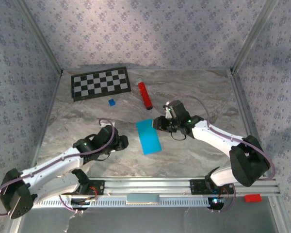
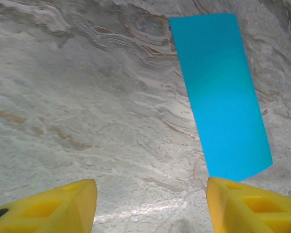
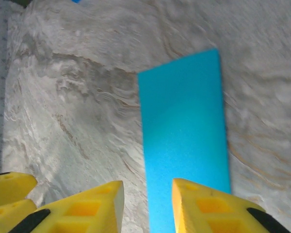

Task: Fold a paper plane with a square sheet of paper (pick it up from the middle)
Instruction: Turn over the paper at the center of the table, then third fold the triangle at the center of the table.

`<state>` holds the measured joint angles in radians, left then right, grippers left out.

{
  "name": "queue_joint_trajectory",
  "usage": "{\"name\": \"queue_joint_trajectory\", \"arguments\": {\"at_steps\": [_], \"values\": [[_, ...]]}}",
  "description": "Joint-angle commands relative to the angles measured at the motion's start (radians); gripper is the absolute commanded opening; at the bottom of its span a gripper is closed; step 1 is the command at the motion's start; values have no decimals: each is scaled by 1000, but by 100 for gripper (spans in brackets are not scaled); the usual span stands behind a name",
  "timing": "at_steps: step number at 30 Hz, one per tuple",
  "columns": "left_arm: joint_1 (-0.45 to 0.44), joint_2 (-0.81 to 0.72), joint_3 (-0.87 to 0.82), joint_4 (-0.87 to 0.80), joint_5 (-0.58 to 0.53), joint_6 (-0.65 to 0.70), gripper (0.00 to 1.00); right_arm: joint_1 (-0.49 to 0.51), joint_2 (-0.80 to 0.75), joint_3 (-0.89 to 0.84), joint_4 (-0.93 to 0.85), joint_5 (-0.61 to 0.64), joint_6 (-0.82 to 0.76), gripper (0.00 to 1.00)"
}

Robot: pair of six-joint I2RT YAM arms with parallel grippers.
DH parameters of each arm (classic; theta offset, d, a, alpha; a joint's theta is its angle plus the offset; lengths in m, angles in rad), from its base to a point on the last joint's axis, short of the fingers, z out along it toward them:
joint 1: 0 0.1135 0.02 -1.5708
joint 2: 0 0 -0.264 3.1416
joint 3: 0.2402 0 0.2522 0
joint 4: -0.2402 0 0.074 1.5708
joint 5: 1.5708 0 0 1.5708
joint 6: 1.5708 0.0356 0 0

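Lying flat on the table (image 1: 194, 92), blue paper (image 1: 149, 136) is looking light, floppy, slick: edge pinch likely best. Left pincer (image 2: 150, 187) gaping wide, right pincer (image 3: 148, 187) narrow, both empty.

Sheet of paper (image 1: 148, 137) on table (image 1: 199, 92), between left hand (image 1: 122, 142) and right hand (image 1: 160, 124)
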<state>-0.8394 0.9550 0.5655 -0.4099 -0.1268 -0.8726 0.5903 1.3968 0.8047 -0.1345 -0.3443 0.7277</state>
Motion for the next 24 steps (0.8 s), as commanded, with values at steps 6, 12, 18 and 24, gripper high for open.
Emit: {"name": "queue_joint_trajectory", "arguments": {"at_steps": [6,12,18,24], "values": [[1,122,91,105,118,9,58,-72,-20,-79,72,-161,21,20],[3,194,93,184,169,-1,55,-73,99,-61,102,-237,14,15],[3,270,129,215,204,-20,48,-74,194,-49,137,-291,0,14],[3,304,131,247,216,-37,48,-76,282,-10,135,-313,-19,13]]}}
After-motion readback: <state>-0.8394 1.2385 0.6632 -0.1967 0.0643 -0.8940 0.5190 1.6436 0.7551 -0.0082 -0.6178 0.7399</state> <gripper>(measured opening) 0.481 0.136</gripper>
